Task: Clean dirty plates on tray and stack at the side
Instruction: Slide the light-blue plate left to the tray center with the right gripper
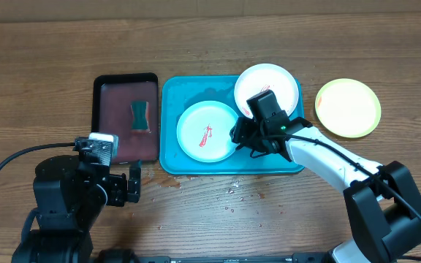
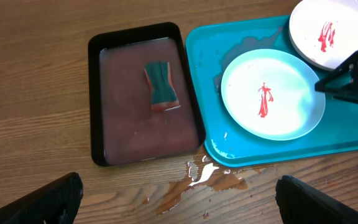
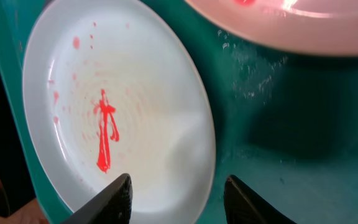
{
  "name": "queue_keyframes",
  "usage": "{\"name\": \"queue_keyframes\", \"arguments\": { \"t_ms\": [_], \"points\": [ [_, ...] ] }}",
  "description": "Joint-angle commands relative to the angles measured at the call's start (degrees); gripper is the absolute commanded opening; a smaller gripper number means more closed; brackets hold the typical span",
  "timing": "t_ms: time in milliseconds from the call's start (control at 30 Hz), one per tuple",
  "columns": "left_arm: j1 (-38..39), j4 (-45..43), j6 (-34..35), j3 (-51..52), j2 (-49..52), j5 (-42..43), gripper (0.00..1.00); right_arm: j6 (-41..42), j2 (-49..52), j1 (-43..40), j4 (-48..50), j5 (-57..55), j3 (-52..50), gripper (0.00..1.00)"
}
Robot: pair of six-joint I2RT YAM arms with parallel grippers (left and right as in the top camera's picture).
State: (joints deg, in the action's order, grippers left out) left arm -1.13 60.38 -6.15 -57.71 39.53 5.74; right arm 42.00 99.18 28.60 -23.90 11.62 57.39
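Nearest me, my left gripper (image 1: 134, 183) is hanging wide open over the table, just beside the black-rimmed tray (image 1: 112, 109). Further out, my right gripper (image 3: 179, 198) is hovering with its fingers apart either side of the mint plate's (image 1: 207, 131) rim, clamping nothing. That plate is lying red-smeared in the turquoise tray (image 1: 170, 157). The smeared white plate (image 1: 272, 79) is overlapping its far rim. The yellow-green plate (image 1: 348, 108) is sitting on the table to the right.
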Motion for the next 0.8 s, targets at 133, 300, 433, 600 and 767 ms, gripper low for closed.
{"name": "queue_keyframes", "arguments": {
  "t_ms": [133,300,433,600,767],
  "points": [
    [0.3,-0.2,0.6,0.3,-0.2,-0.4,1.00,-2.5,-2.9,0.3,-9.8,1.3,7.2,0.50],
    [0.3,0.0,0.6,0.3,-0.2,-0.4,1.00,-7.3,-8.8,0.3,-17.8,0.0,11.0,0.51],
    [0.3,0.7,0.6,0.3,-0.2,-0.4,1.00,-9.7,-13.5,0.3,-22.4,-1.5,11.2,0.55],
    [0.3,1.4,0.6,0.3,-0.2,-0.4,1.00,-12.5,-17.4,0.3,-28.9,-3.3,11.2,0.57],
    [0.3,0.7,0.6,0.3,-0.1,1.4,1.00,-12.5,-19.0,0.3,-31.8,-3.7,11.2,0.58]
  ]
}}
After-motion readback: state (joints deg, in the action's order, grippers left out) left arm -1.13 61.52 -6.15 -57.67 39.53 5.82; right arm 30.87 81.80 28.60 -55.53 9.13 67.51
